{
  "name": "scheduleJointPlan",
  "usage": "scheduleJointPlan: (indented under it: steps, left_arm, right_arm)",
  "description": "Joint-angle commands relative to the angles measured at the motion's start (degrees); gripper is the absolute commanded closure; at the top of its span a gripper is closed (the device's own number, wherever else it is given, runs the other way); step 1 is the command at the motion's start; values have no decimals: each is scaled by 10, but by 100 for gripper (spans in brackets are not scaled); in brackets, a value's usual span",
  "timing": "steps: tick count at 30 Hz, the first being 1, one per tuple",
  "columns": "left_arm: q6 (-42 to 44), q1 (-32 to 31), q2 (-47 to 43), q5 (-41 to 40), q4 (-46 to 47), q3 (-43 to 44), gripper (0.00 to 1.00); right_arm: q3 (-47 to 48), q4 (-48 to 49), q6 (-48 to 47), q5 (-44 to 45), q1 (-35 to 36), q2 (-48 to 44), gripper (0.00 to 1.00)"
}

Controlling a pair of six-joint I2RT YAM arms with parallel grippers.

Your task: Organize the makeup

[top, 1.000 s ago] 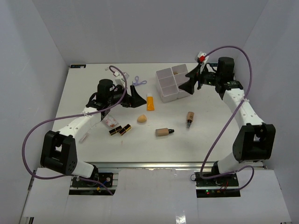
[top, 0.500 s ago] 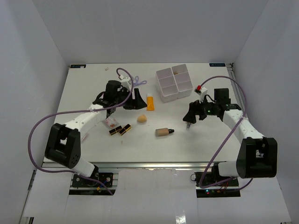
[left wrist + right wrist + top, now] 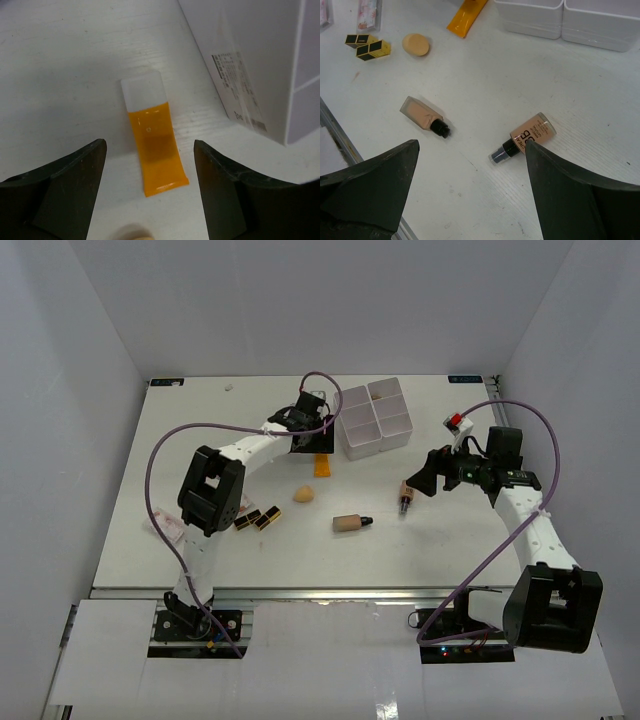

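The white bench [image 3: 450,550] bears one orange white-capped tube [image 3: 152,145], two beige dark-capped bottles [image 3: 422,116], two black-gold lipsticks [image 3: 367,46] and one peach sponge [image 3: 415,44], with left end effector [image 3: 149,145] and right end effector [image 3: 472,145] both spread.

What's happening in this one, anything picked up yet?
Nothing is held. The left gripper hangs open astride the orange tube lying beside the white box, and the right gripper hangs open above one beige bottle. The other beige bottle, the sponge and the lipsticks lie loose on the table.
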Motion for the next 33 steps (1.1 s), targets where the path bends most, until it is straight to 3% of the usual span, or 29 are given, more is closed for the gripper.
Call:
scheduleJointPlan:
  steps: [1, 10, 25, 29, 33]
  left_arm:
    - [10, -4, 37, -71, -67, 91, 18]
    - [11, -18, 81, -103, -85, 132, 21]
    - [11, -28, 87, -103, -87, 106, 33]
    - [4, -28, 92, -105, -84, 95, 41]
    - [-4, -28, 78, -110, -67, 66, 60]
  right_arm:
    - [-4, 15, 8, -32, -13, -27, 7]
    - [-7, 18, 13, -54, -32, -44, 6]
    - [-8, 18, 14, -54, -38, -35, 6]
    - [-9, 18, 14, -54, -40, -32, 6]
    - [-8, 18, 14, -55, -44, -33, 7]
